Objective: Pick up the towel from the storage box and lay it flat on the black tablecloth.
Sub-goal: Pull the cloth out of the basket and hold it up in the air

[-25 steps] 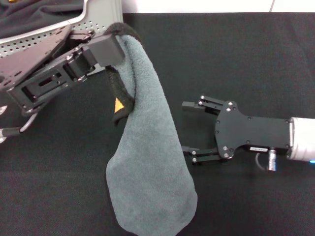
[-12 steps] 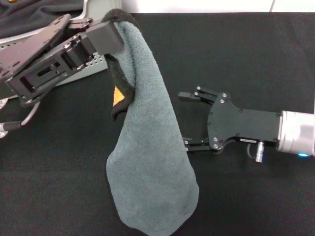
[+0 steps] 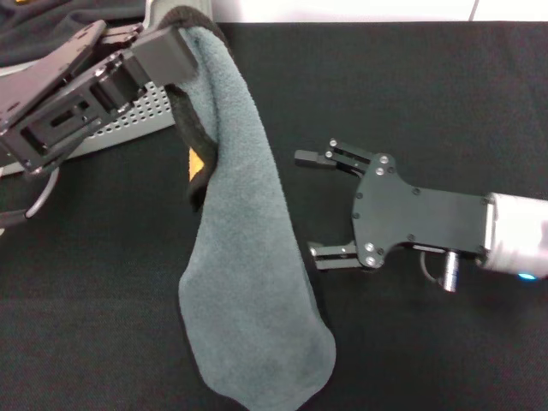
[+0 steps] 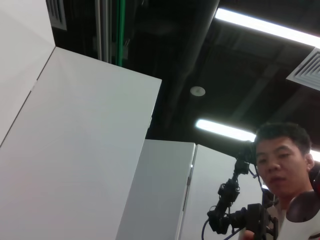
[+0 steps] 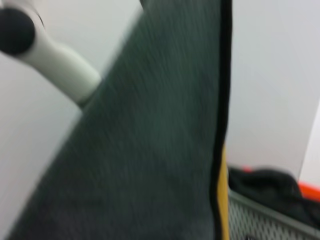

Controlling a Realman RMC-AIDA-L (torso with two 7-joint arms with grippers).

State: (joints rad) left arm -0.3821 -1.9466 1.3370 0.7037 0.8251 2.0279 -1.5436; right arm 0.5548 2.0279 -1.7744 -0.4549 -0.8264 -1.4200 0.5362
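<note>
My left gripper (image 3: 175, 38) is shut on the top of the grey-green towel (image 3: 248, 282) and holds it high, just right of the light grey storage box (image 3: 128, 120). The towel hangs down in a long fold, with its black edging and a bit of yellow-orange reverse (image 3: 196, 164) showing. Its lower end hangs over the black tablecloth (image 3: 445, 94). My right gripper (image 3: 310, 205) is open, level with the hanging towel's right edge, its lower finger touching or just behind it. The right wrist view shows the towel (image 5: 150, 150) filling the frame and the box rim (image 5: 265, 217).
A darker charcoal cloth (image 3: 60, 21) lies in the storage box at the far left; it also shows in the right wrist view (image 5: 270, 192). The left wrist view shows only ceiling, walls, a person and a black jointed rig.
My left gripper has lifted the towel higher and a little to the left. My right gripper has moved left up to the towel's right edge, staying open.
</note>
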